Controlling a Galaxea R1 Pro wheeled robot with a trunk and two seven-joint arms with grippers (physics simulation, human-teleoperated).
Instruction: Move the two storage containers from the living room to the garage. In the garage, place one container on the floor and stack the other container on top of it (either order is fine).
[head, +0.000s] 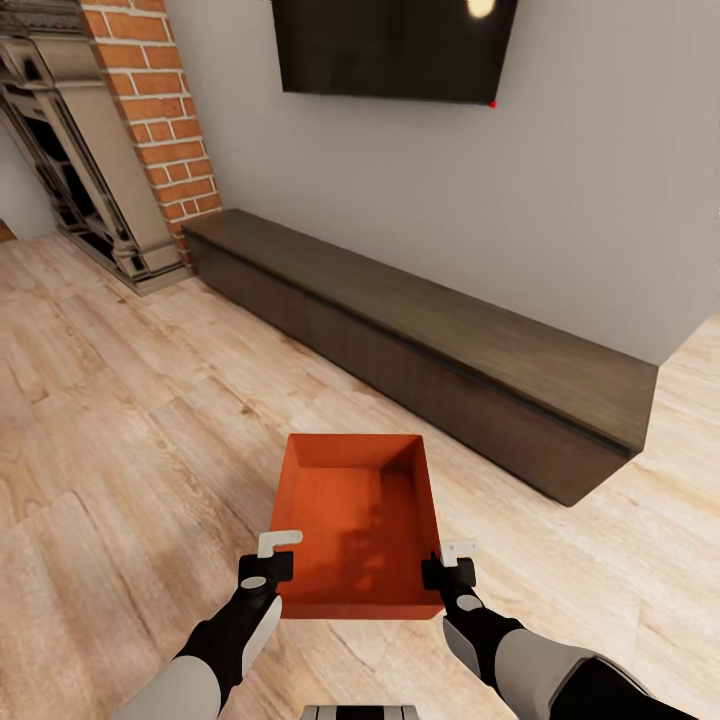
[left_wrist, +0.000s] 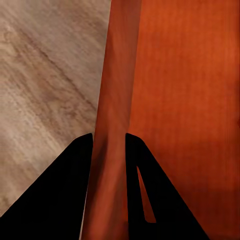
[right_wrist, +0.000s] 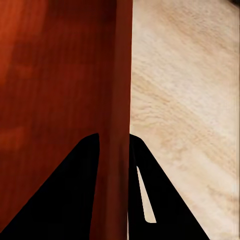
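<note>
An orange-red rectangular open-topped storage container (head: 360, 520) with smooth plain walls is held level above the light wood plank floor (head: 120, 400), empty inside, its long axis pointing away toward the long dark low cabinet (head: 430, 350) of the living room.

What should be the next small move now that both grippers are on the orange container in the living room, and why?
Probably turn the base away from the long dark cabinet and start towards the garage, keeping both grips. The left gripper and right gripper each pinch a side wall of the storage container, a finger on either side of it. It seems to be held above the wood floor, which means still in the living room.
</note>
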